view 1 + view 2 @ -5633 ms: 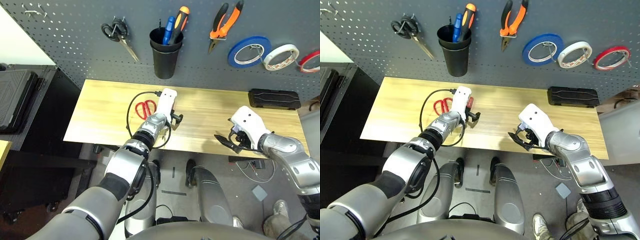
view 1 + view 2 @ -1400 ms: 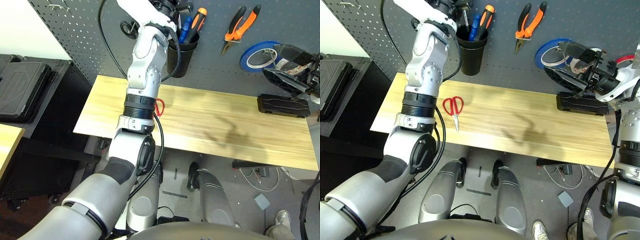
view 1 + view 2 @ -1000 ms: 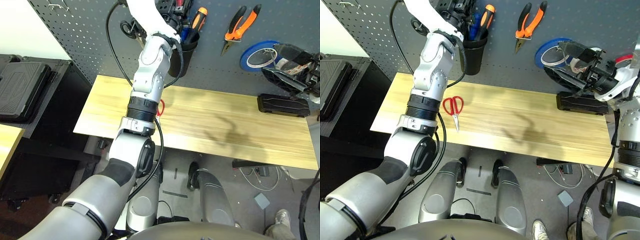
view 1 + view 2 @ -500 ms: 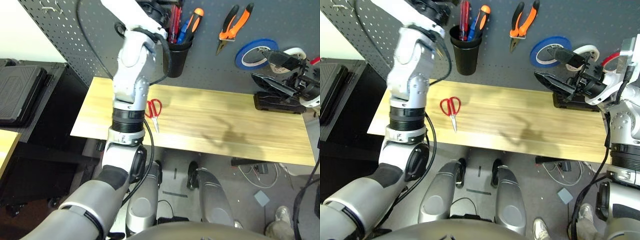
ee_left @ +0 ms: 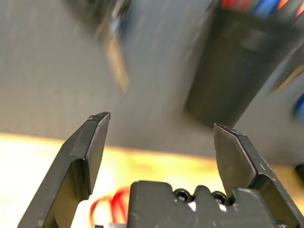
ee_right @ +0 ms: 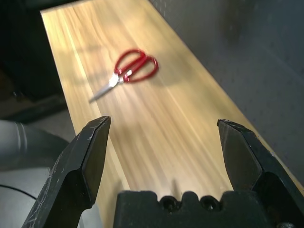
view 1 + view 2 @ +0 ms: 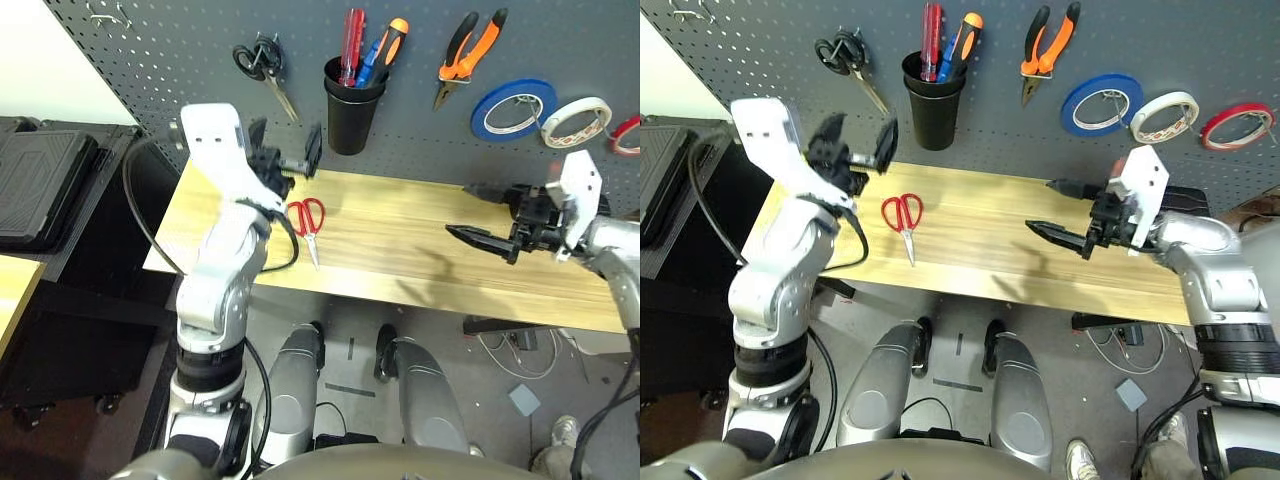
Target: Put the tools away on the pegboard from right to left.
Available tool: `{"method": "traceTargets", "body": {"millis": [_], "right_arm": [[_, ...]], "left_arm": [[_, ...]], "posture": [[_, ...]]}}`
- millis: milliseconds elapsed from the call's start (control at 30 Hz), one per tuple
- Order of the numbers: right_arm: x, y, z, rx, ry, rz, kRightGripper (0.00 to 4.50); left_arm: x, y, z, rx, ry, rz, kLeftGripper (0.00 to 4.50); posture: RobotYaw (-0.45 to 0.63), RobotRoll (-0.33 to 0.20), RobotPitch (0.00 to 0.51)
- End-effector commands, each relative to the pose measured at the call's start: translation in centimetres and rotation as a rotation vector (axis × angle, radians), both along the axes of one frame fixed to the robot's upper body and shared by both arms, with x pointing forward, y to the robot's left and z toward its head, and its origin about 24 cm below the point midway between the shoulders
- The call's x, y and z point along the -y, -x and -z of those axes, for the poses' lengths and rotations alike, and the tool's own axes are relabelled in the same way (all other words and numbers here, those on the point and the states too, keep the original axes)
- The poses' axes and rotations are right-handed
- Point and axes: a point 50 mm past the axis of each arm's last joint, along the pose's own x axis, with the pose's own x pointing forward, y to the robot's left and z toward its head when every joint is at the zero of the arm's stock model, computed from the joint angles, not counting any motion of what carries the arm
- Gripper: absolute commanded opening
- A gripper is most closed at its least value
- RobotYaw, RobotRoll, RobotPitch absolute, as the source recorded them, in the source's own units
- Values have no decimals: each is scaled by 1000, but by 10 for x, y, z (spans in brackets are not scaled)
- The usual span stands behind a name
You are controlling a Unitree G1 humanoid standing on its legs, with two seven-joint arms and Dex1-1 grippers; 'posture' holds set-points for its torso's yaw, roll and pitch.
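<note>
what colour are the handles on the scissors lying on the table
Red. The scissors lie flat on the wooden table; it shows best in the right eye view.

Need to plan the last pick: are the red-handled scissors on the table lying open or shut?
Shut. The red-handled scissors lie flat on the table, blades together in one thin line, handle loops side by side.

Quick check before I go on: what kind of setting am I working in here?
Most likely a workshop tool bench: a dark pegboard hung with pliers and tape rolls, above a wooden table where red-handled scissors lie.
</note>
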Motion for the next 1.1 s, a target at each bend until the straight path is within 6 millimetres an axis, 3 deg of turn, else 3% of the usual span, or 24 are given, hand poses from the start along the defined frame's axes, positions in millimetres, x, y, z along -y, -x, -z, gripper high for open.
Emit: {"method": "traceTargets", "body": {"millis": [33,200,333,533,1100], "right_arm": [[-3,1,22,-45,64,28,4500],[-13,-5,43,-79,180,81,4500],[-34,-9,50,-70,191,77,4500],[-50,-13,56,-70,193,69,4500],[-70,-11,56,-76,232,76,4500]], "left_arm": [[-1,-1,26,-83,-42,-15,4476],[-6,-8,62,-218,-132,-33,4476],[-10,-17,77,-294,-180,-47,4476],[-14,-30,93,-369,-205,-72,4476],[-24,-74,128,-507,-257,-150,4476]], "posture": [[232,0,287],[223,0,293],[224,0,297],[226,0,305],[199,0,330]]}}
